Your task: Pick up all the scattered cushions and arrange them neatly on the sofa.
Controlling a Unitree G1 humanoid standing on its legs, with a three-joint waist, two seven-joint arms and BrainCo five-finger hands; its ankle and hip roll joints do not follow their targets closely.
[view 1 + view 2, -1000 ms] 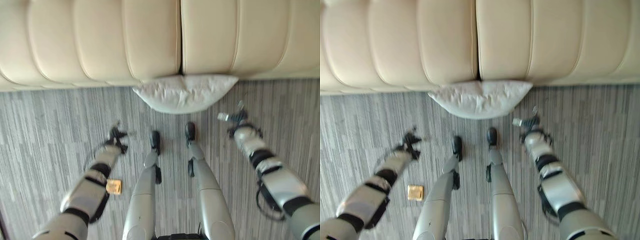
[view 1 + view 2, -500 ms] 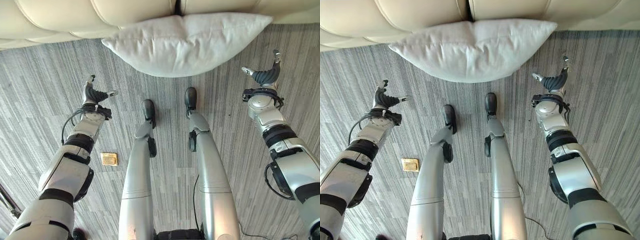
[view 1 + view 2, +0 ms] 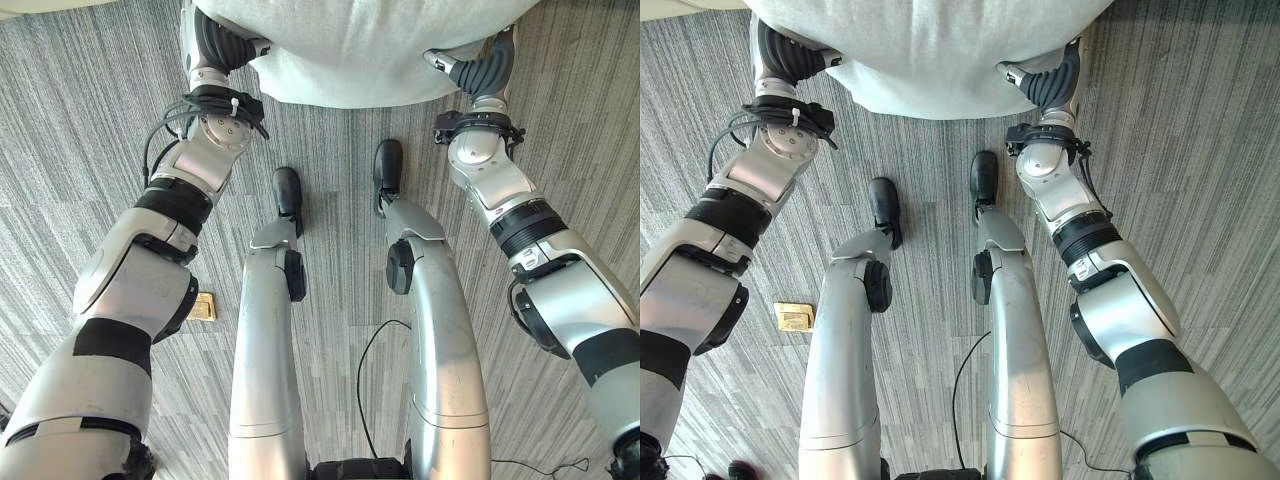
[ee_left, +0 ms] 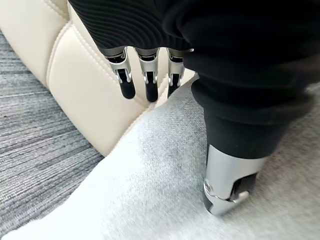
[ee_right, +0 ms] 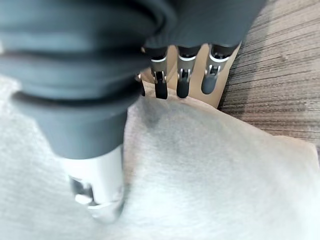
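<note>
Left eye view: the cushion [image 3: 365, 50] lies on the floor [image 3: 330, 250] against the foot of the sofa [image 4: 60, 70], and both hands sit at its two ends. The left hand [image 3: 222, 45] is at one end, the right hand [image 3: 480, 65] at the other. In each wrist view the fingers [image 4: 147, 82] hang straight and relaxed just above the cloth, tips toward the sofa's base, while the thumb [image 4: 230, 170] rests on or just over the cushion's top. Neither hand is closed on the fabric; the cushion lies between the thumb and the fingers [image 5: 182, 77] at each end, not yet pinched.

The main risk, as I judge it, is a weak hold: if the fingers close on the soft top alone, the cloth may bunch and slip out during the lift. Uneven closing could let one end sag and drag on the floor. The fingertips sit near the sofa's base, so they could catch on it as they curl.
</note>
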